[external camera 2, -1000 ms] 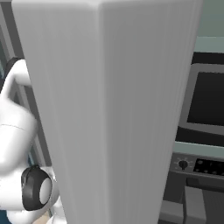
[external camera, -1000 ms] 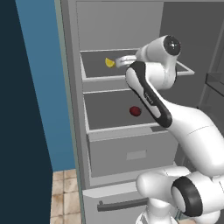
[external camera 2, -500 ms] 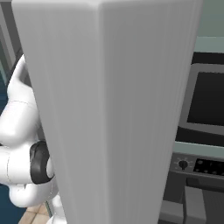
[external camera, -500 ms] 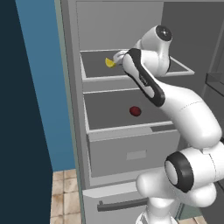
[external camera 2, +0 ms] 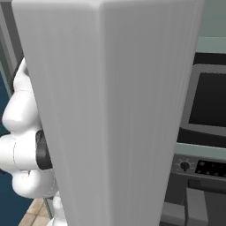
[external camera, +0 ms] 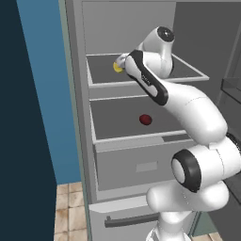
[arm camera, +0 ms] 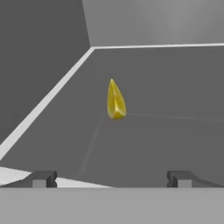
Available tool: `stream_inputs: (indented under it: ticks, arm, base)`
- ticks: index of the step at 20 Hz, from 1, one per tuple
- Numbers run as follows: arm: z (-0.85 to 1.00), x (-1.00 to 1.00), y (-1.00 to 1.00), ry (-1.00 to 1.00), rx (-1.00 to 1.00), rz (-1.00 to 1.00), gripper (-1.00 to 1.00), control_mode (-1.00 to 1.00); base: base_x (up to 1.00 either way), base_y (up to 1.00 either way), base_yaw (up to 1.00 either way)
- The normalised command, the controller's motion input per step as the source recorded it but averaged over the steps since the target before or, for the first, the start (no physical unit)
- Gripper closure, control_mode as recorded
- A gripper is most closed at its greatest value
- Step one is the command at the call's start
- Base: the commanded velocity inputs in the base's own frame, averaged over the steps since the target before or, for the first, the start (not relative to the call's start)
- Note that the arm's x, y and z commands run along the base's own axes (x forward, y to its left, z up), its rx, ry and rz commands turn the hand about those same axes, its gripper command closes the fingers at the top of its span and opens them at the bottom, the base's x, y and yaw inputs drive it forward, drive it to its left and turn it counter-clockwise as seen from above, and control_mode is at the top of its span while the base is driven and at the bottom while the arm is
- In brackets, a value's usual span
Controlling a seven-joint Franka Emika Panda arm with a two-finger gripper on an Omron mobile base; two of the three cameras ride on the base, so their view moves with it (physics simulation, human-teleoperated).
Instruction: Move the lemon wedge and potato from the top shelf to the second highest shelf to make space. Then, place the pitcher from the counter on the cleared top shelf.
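- The arm reaches up and left into the open fridge, its hand at the near left part of the top shelf.
- In the left base view the gripper is mostly hidden behind the wrist, right beside the wedge, which peeks out yellow at the wrist's left edge.
- In the hand view, the gripper has its jaws spread wide, one dark tip at the far left, the other at the far right, nothing between them.
- The wedge lies on the dark top shelf ahead of the tips, with the point facing away from the hand, apart from both fingers.
- The wedge sits roughly centred in the gap between the tips, with the shelf's pale rim running off to its left.
- The potato sits alone on the second shelf, about mid-panel, well below the hand.
- In the right base view a big pale grey fridge door blocks the middle, with the arm's white body at the left edge.
- A dark oven shows to the right of that door.
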Motion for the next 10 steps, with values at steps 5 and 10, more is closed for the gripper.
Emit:
stream_inputs:
  ticks: [5,10]
  arm:
    - [-0.18,0.40,0.13,0.00,0.00,0.00,-1.00,-1.00]
    - [-0.13,0.43,0.05,0.01,0.00,0.00,-1.00,-1.00]
  base:
    - [0.00,0.00,0.00]
    - [0.00,0.00,0.00]
